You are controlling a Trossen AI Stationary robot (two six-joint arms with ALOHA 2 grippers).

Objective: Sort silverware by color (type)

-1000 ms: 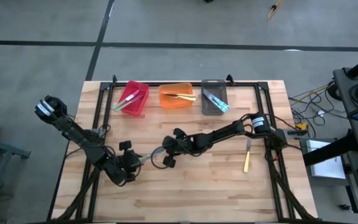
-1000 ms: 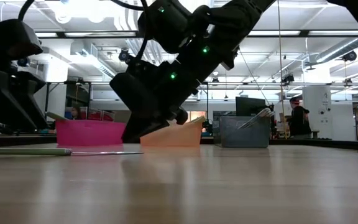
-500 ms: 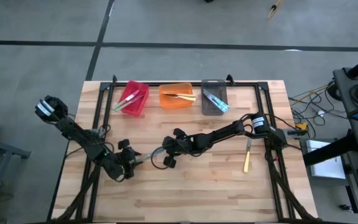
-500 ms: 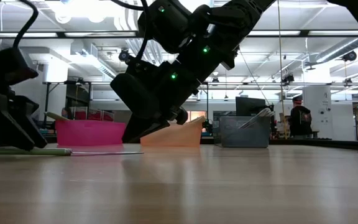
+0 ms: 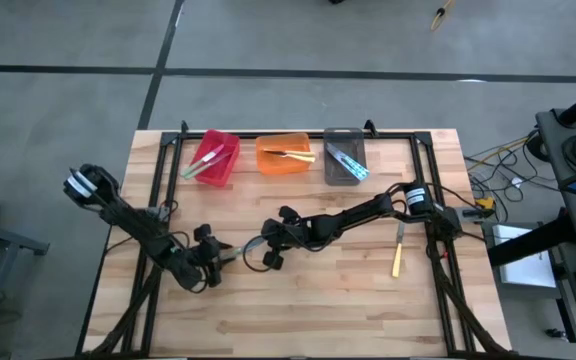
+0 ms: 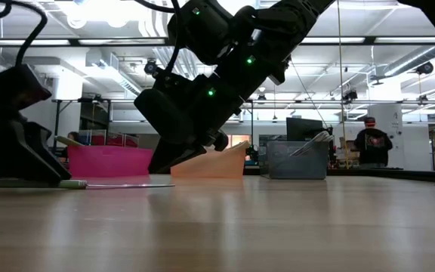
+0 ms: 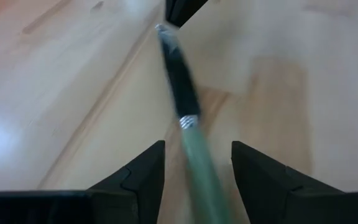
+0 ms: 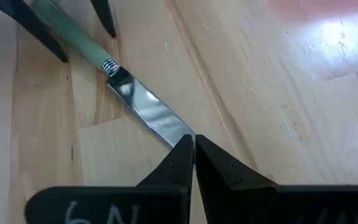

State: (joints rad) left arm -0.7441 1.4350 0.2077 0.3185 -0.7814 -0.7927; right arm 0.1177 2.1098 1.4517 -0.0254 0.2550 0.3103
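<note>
Green-handled knife (image 8: 126,87) flat on wood, left gripper (image 7: 194,165) straddling handle

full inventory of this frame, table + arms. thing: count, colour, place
Green-handled knife: 1, green handle, silver blade, table centre-left, between both grippers.
Yellow-handled utensil: 1, pale yellow, table right side.
Red bin: 1, back left, utensils inside.
Orange bin: 1, back centre, utensils inside.
Grey bin: 1, back right, utensils inside.
Person: 1, dark clothes, far background.
Left gripper: open, fingers either side of knife handle.
Right gripper: shut, tips at knife blade's tip.
</note>
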